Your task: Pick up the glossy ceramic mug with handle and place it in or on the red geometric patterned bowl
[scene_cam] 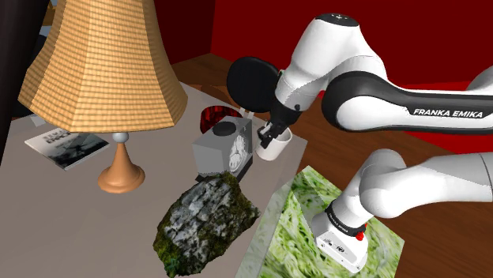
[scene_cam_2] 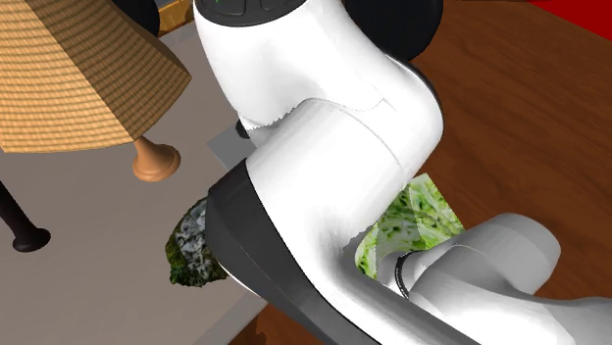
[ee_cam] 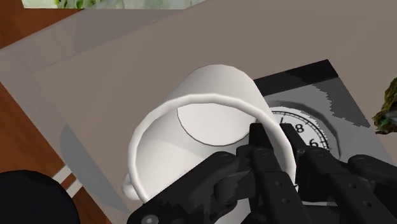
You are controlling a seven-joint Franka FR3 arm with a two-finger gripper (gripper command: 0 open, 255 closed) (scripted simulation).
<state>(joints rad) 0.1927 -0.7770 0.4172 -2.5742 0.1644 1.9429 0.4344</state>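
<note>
The gripper (ee_cam: 267,145) pinches the white mug (ee_cam: 167,159) by its rim wall, one finger inside and one outside, with the clock (ee_cam: 313,130) just beside it and the red bowl (scene_cam: 214,118) beyond that clock.

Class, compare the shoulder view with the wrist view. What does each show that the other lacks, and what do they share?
Shoulder view adds: the lamp with its woven shade, the magazine, and the red bowl beyond the clock. Wrist view adds: the inside of the white mug and the clock's numerals. Both share: the white mug, the clock, and the black hand clasping the mug's rim.
</note>
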